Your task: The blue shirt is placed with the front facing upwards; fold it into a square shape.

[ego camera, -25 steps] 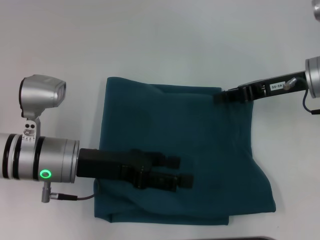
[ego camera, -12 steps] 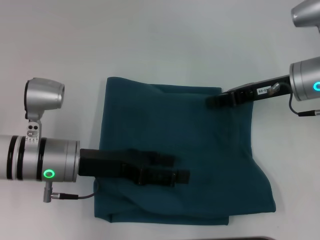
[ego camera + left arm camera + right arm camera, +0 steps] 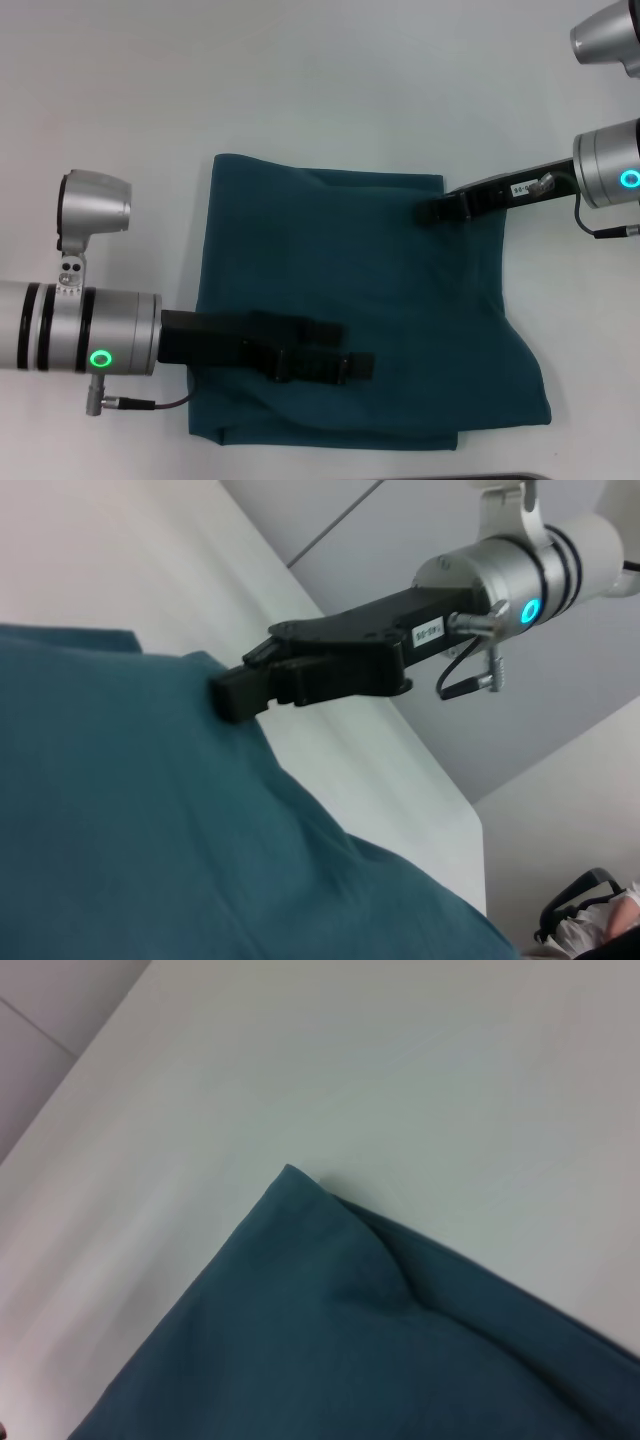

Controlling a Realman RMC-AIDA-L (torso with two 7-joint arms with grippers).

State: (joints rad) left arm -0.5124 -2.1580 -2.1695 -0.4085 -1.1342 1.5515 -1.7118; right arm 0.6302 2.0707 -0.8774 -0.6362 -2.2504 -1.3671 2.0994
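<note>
— Where head view offers plain teal only, any more from the wrists?
— From left wrist: right gripper (image 3: 232, 692) at far right corner of one blue shirt (image 3: 360, 310), folded on white table (image 3: 300, 80), jaws unreadable. Left gripper (image 3: 350, 350) over near half, wide open, empty.

White table (image 3: 320, 80) lies bare all around the folded shirt (image 3: 400, 300). Over the cloth, the left gripper (image 3: 350, 348) blocks its near left part, and the right gripper (image 3: 428, 211) blocks its far right corner; the stretch between them is open.
</note>
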